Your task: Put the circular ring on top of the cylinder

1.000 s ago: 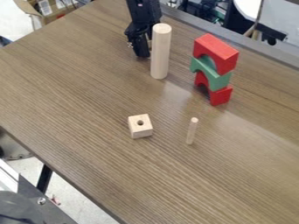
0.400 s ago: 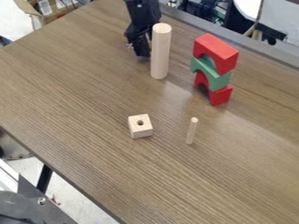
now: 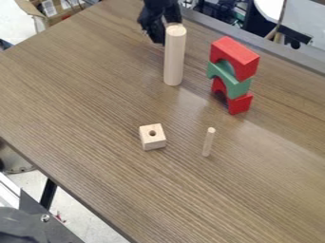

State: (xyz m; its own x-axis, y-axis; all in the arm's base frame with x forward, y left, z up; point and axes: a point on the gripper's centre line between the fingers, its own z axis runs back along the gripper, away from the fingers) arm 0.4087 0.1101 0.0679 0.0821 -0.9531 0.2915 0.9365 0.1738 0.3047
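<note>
Behind and just left of the tall cylinder's top is the black gripper (image 3: 158, 34), at the table's far side and partly covered by the cylinder. The tall pale wooden cylinder (image 3: 175, 59) stands upright on the table. A pale wooden cube (image 3: 152, 137) with a round hole in its top face sits nearer the camera, left of a thin wooden peg (image 3: 209, 142) that stands upright. Whether the gripper touches the cylinder is hidden.
Right of the tall cylinder rises a stack of arch blocks: a red arch (image 3: 235, 53) on top, a green arch (image 3: 228, 80) in the middle and another red arch (image 3: 239, 103) below. The brown wooden table (image 3: 82, 95) ends in a diagonal edge at the lower left.
The gripper has moved up in the view, from low beside the cylinder to near the height of its top. The cylinder, cube, peg and arch stack have stayed put.
</note>
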